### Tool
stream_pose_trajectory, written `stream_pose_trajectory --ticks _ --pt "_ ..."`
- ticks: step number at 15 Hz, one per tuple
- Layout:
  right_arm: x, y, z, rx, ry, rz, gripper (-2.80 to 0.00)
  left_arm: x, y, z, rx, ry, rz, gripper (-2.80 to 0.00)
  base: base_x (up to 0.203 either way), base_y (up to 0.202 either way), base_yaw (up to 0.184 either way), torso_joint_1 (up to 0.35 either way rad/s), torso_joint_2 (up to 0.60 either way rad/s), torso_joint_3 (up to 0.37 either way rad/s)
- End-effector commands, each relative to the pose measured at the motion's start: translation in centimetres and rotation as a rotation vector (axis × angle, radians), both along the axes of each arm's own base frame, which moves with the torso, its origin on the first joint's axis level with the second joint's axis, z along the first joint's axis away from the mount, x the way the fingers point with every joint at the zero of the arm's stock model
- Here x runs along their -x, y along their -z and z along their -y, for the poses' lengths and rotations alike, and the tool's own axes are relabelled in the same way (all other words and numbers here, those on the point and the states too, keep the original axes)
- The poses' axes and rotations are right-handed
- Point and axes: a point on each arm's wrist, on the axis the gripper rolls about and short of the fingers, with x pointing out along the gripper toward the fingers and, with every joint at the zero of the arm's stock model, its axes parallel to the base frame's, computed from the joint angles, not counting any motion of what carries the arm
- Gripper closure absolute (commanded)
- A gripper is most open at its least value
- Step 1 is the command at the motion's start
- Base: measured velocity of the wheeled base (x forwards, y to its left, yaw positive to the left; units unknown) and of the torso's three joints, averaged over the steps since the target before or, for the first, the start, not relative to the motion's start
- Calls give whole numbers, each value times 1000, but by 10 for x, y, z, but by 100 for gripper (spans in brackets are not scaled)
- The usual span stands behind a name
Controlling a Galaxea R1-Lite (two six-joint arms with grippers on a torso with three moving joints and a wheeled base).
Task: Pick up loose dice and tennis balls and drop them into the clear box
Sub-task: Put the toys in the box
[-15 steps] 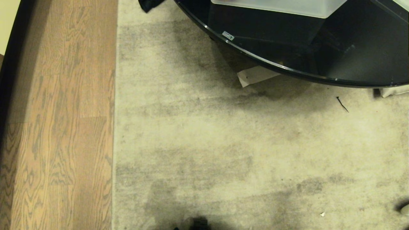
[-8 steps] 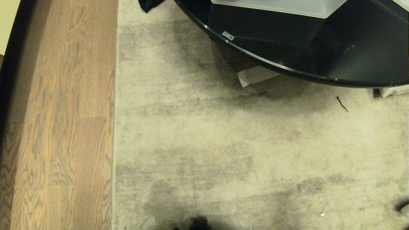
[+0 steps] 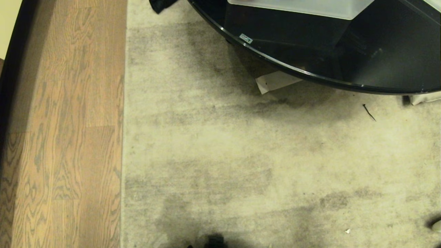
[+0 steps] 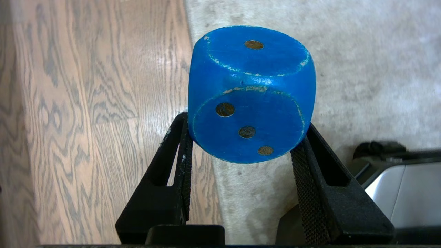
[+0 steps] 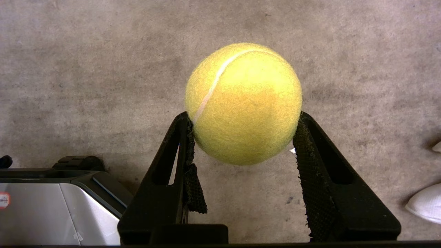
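Observation:
In the left wrist view my left gripper (image 4: 243,129) is shut on a blue die (image 4: 251,93) with dark pips, held above the seam between wood floor and rug. The right wrist view shows my right gripper (image 5: 243,132) shut on a yellow-green tennis ball (image 5: 244,103) over the grey rug. The clear box (image 3: 303,7), a translucent whitish tub, stands on the black round table (image 3: 379,58) at the top of the head view; only its near wall shows. Neither arm appears in the head view.
A grey-beige rug (image 3: 258,165) covers most of the floor, with wood flooring (image 3: 65,131) to its left. A white paper (image 3: 275,81) lies under the table's edge. The robot's silver base (image 5: 51,206) sits close to both grippers. A white object (image 5: 425,203) lies on the rug.

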Motion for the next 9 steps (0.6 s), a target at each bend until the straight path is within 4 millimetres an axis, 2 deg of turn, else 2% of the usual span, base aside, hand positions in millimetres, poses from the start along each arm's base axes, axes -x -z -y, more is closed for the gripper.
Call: stream_pose_trajectory --ticks 1,9 --pt "0 0 0 0 0 0 0 0 1 0 34 -14 -1 0 0 0 0 0 0 0" --pt "0 0 0 0 0 0 0 0 0 0 33 -22 1 0 0 0 0 0 0 0"
